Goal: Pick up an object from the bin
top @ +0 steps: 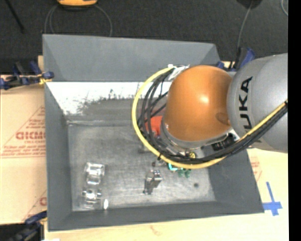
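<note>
Scuffed matt metal bin (pixel 56 149); clear plastic piece (pixel 93 187); glossy orange cover (pixel 198 104)

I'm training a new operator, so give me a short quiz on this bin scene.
1. True or false: the clear plastic piece lies in the lower left of the bin.
2. Which lies nearer the orange wrist cover: A, the small green thing, or B, the clear plastic piece?
3. Fill in: the arm reaches in from the view's ____.
Key: 1 true; 2 A; 3 right.
</note>
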Robot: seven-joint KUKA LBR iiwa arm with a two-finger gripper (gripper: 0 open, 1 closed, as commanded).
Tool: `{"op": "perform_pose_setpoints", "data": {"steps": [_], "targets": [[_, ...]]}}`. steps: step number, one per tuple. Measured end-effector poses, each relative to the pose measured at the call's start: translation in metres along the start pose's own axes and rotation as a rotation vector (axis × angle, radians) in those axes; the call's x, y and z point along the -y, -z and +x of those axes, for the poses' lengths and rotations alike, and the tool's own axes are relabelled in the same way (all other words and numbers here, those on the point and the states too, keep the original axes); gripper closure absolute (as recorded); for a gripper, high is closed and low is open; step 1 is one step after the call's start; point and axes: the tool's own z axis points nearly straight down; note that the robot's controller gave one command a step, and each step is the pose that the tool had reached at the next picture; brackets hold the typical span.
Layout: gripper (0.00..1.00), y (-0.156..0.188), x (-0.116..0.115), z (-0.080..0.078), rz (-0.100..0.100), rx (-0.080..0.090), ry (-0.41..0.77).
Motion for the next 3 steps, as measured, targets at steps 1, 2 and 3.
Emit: {"op": "perform_pose_setpoints", "data": {"steps": [1,2,3], "targets": [[0.00,-0.115,-0.070,-0.016,-0.002,0.007,0.093],[0.00,-0.128,-0.086,-0.019,-0.007,0.033,0.022],[0.00,-0.133,-0.023,-0.109,0.003,0.013,0.055]]}}
